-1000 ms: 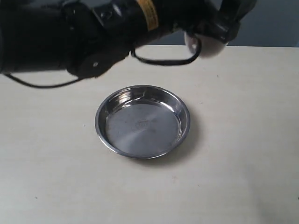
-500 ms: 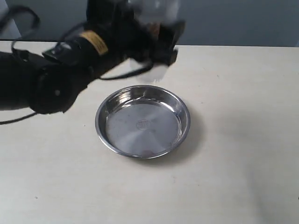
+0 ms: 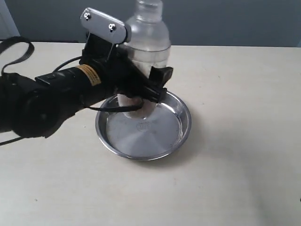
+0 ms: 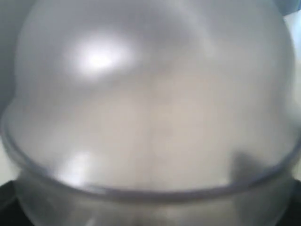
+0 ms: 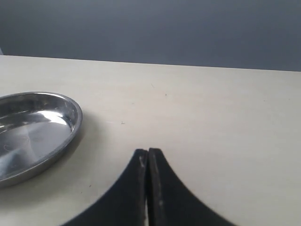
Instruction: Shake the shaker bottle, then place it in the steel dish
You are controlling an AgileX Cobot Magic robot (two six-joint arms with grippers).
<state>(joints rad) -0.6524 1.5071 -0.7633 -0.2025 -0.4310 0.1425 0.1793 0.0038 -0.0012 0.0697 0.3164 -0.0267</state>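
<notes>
Upright shaker bottle (image 3: pixel 149 40) pinched by left pincer (image 3: pixel 143 88) over steel dish (image 3: pixel 184 128).
Arm's yellow label (image 3: pixel 89 75) unreadable; right pincer (image 5: pixel 148 157) pressed together.

The shaker bottle (image 3: pixel 148 44) has been lowered by the left hand (image 3: pixel 145 90) and turned upright over the steel dish (image 3: pixel 181 134).

Robot-lab bench: plain beige tabletop (image 3: pixel 244 155), blank grey-blue wall (image 3: pixel 235 21), black cabled arm (image 3: pixel 47 99).

One shaker bottle (image 3: pixel 150 37), one steel dish (image 3: pixel 184 128), one table (image 3: pixel 240 94)
</notes>
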